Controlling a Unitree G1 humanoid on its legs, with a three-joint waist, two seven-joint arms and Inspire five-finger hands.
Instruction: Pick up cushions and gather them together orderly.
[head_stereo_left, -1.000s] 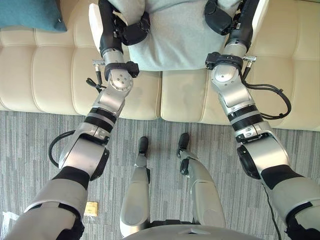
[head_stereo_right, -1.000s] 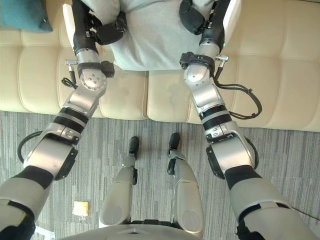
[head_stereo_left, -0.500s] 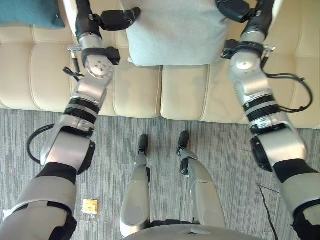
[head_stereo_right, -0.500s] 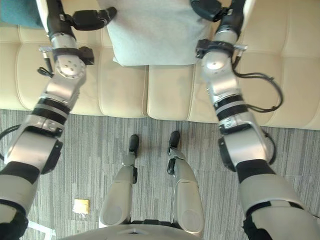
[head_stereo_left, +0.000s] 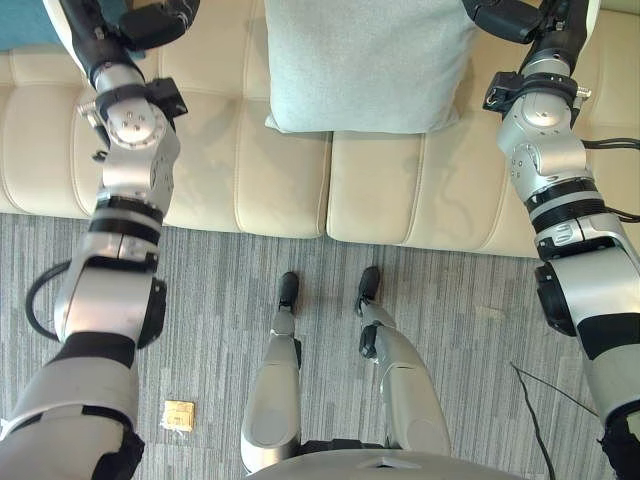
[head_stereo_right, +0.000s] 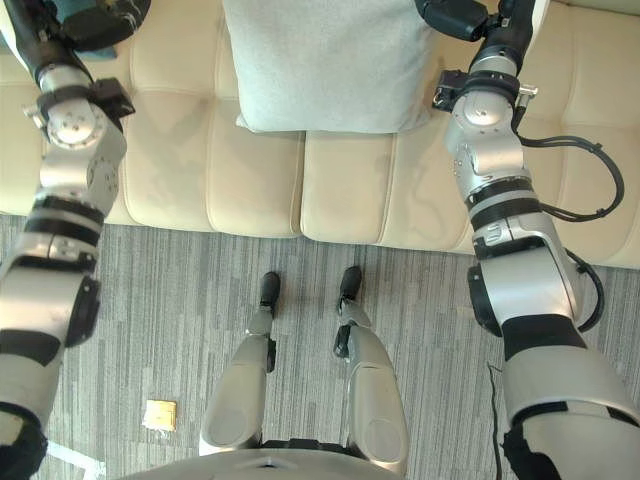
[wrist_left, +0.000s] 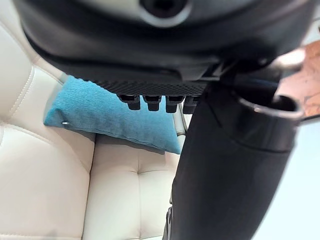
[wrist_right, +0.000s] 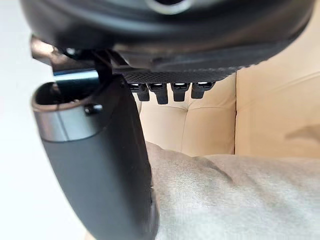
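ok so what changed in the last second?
Both hands have come off the grey cushion and swung outward. The left hand is now open near the teal cushion, and the right hand is open by the grey cushion's right edge. Both cushions stay where they lay on the sofa.

The left arm and right arm are silver-grey rounded shells, split by black bands, with round silver wrist joints. The left robot hand and right robot hand are dark, with finely textured palms and thick thumbs.
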